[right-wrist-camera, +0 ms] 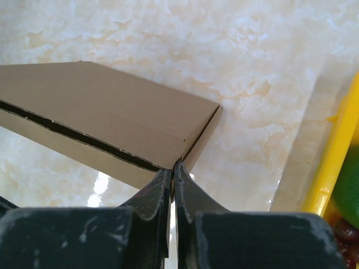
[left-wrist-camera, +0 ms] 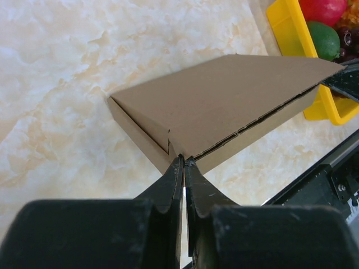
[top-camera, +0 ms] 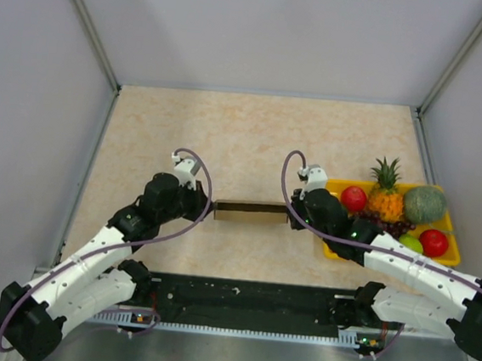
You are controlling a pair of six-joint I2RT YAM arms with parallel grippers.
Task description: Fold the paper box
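Paper box [top-camera: 251, 210] held up over mid-counter [top-camera: 254, 131], spanning gap between arms, well short of yellow tray [top-camera: 336, 186].
Left claw [left-wrist-camera: 183, 162] clenching on near left corner; right claw [right-wrist-camera: 172, 167] clenching on near right corner, tips pinching thin edge.
Box looking light, thin kraft card: stiff across panels, bending readily at creases, tearing along die-cut slit on near side.
Surface appearing matte, likely gripping well.
Judging corners weak for holding; pinching mid-edge or flap beside crease looking safer.
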